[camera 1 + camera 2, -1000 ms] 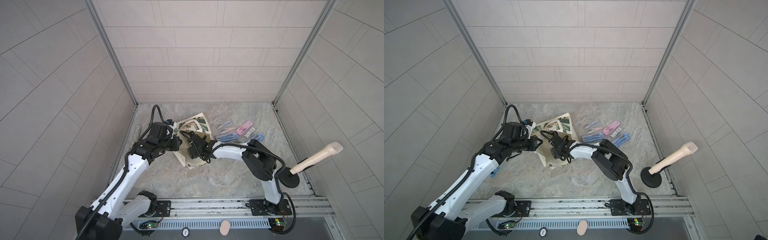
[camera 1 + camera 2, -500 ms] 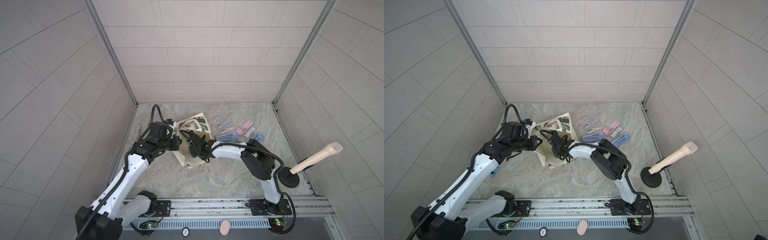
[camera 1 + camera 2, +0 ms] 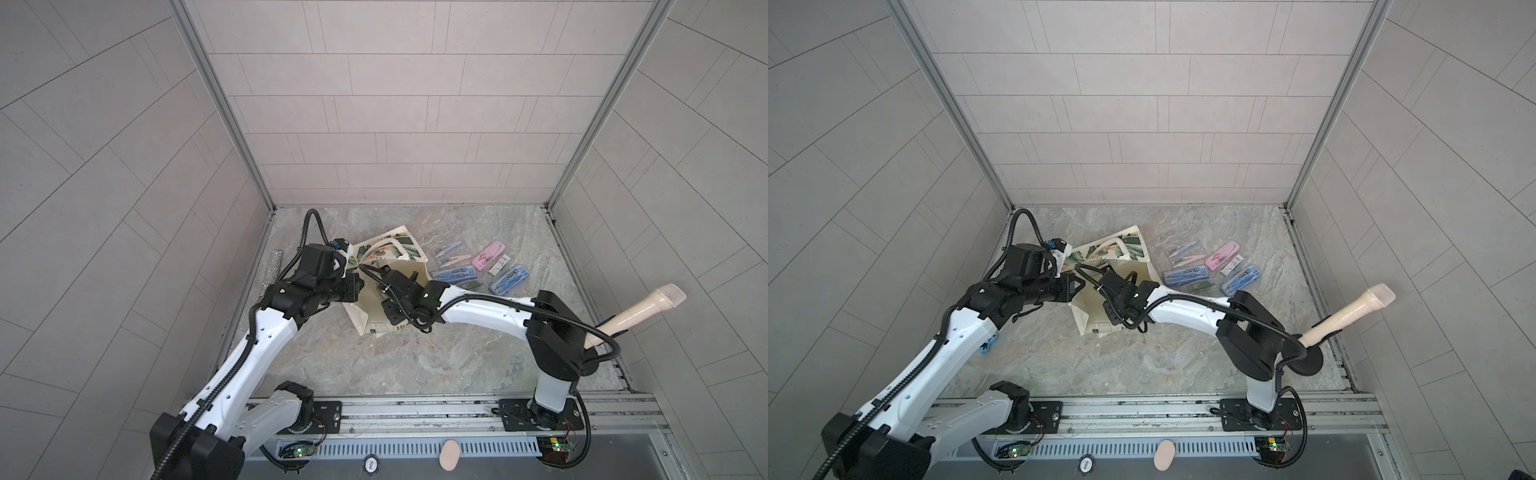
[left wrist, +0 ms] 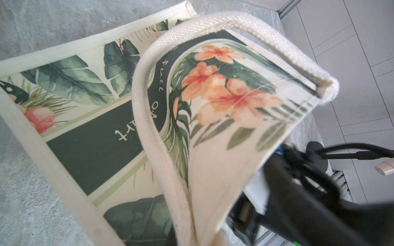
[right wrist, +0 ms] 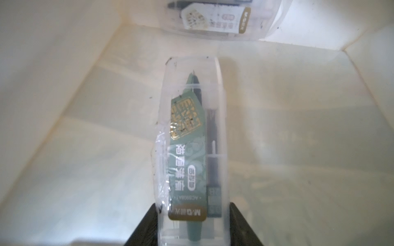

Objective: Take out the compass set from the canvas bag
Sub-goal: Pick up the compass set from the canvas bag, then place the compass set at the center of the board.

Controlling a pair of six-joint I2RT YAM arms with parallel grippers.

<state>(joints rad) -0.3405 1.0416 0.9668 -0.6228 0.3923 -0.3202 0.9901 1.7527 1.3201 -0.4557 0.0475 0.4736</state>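
Left gripper [image 3: 358,286] is pinched tight on the rim of the canvas bag [image 3: 365,313], holding its mouth up, over toward the back-left corner of the table [image 3: 415,365]. Inside the bag, the right gripper [image 5: 193,210] has its fingers clamped on both sides of the clear-cased compass set [image 5: 191,138]. Another clear case [image 5: 215,19] sits just beyond it, deeper in.

Left arm [image 3: 266,332] stretched forward, left end effector [image 3: 360,286] pinched shut; right arm [image 3: 486,316] elbow-up, reaching inward, right end effector [image 5: 193,219] jaws clamped partway
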